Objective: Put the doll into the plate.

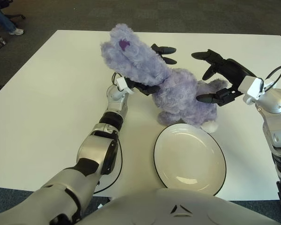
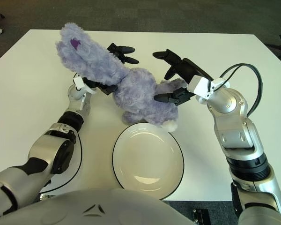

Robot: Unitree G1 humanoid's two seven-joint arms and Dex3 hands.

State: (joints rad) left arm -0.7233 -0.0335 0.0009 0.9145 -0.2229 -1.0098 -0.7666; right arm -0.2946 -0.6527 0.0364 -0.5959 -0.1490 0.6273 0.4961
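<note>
You are looking down from the robot's head at a white rectangular counter [image 1: 47,108]. A fluffy lavender plush doll [image 1: 171,91] sits just beyond a round white ceramic plate with a thin dark rim [image 1: 189,158]. The doll's lower body rests on the counter, its pale foot touching or overlapping the plate's far edge, while its head and neck are raised and tilted toward your left. A small dark purple patch shows on the head.

The left hand [image 1: 147,70] holds the doll around the neck: black fingers [image 1: 164,48] show behind the doll and another finger curls under its throat in front. The silver left arm runs up from the bottom left.

The right hand [image 1: 215,77] is at the doll's rear end, on your right. Its 3 black fingers are spread wide, 1 above and 1 below the plush fur, close to it or just brushing it, not closed on it.

The plate holds nothing.
</note>
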